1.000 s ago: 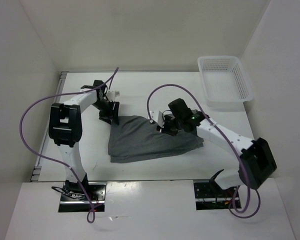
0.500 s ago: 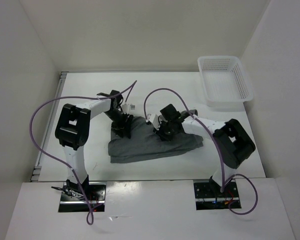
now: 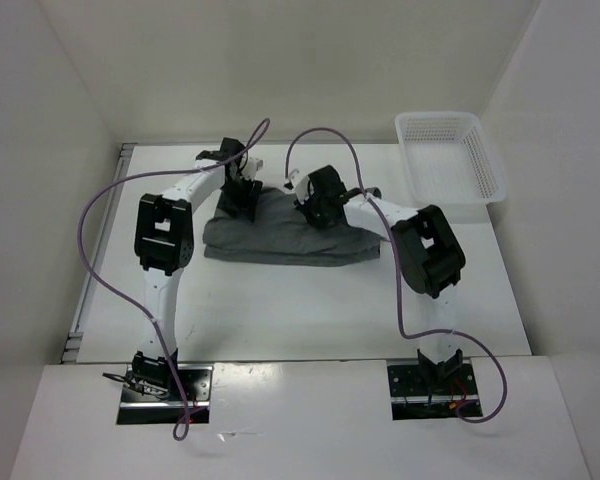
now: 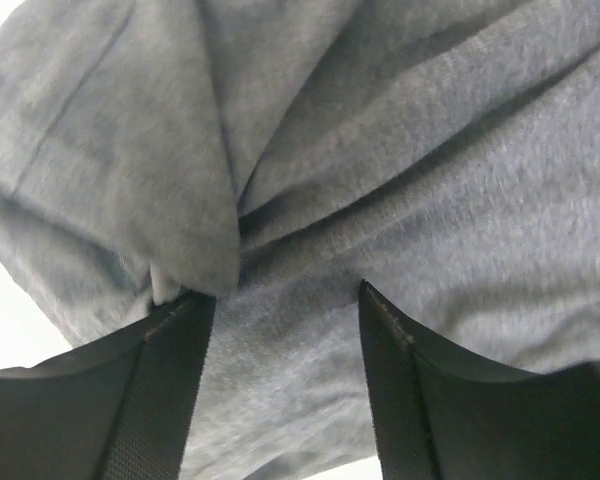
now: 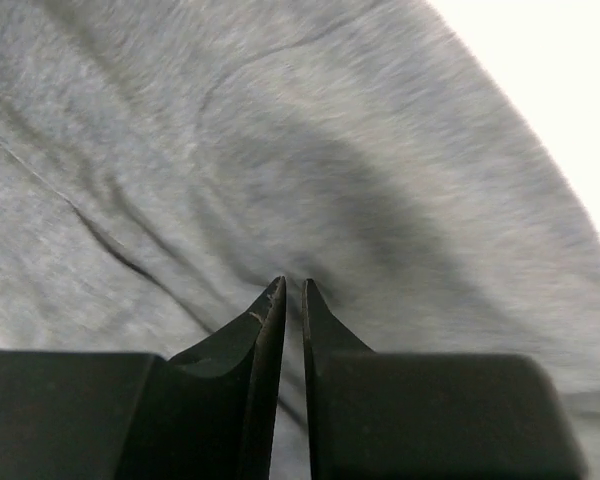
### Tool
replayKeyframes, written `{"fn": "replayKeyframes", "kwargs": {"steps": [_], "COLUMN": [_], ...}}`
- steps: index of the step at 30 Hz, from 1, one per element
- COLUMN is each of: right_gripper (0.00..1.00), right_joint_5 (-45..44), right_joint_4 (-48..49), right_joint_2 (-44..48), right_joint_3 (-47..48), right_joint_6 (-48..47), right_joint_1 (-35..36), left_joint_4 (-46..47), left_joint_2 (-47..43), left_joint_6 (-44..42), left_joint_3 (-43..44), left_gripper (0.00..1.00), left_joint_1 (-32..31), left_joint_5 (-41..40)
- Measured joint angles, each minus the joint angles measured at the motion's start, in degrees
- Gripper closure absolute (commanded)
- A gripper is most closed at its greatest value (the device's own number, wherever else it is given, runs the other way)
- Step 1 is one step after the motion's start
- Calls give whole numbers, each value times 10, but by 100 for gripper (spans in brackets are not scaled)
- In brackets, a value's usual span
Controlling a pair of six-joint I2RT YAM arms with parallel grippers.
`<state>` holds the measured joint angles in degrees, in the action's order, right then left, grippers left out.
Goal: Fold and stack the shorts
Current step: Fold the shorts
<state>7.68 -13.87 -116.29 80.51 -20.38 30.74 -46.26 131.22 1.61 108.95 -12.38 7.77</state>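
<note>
While R end effector (image 5: 291,285) pinches shorts (image 3: 290,238) on white table (image 3: 280,310) – L end effector (image 4: 280,295) spread.

The shorts (image 3: 290,238) are soft grey cloth, matt and faintly fuzzy, creased into folds. The tabletop (image 3: 280,300) is smooth, matt white. At the upper right, the basket (image 3: 408,165) is white plastic mesh. The left hand (image 4: 280,290) has matt black fingers (image 4: 160,400) with finely ribbed faces.
</note>
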Motion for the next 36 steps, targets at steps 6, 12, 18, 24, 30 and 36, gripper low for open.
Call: {"fn": "replayKeyframes", "kwargs": {"steps": [6, 12, 18, 24, 30, 36], "right_gripper": [70, 60, 51, 51, 51, 51], "right_joint_5": [-19, -10, 34, 65, 137, 161], "right_joint_4": [10, 1, -46, -81, -116, -124], "right_joint_2": [-26, 57, 175, 210, 211, 211], "right_joint_3": [99, 97, 49, -4, -71, -124], "right_joint_6": [-1, 26, 82, 110, 123, 136], "right_joint_1": [-14, -24, -116, -186, -173, -177], "left_joint_4": [19, 30, 62, 49, 45, 43], "left_joint_2": [24, -86, -158, -146, -138, -138], "left_joint_6": [-3, -5, -13, -14, -14, -14], "left_joint_3": [67, 14, -58, -151, -156, -159], "left_gripper": [19, 17, 31, 28, 27, 33], "left_joint_1": [11, 35, 92, 125, 138, 148], "left_joint_5": [-23, -30, -37, -9, 31, 46]}}
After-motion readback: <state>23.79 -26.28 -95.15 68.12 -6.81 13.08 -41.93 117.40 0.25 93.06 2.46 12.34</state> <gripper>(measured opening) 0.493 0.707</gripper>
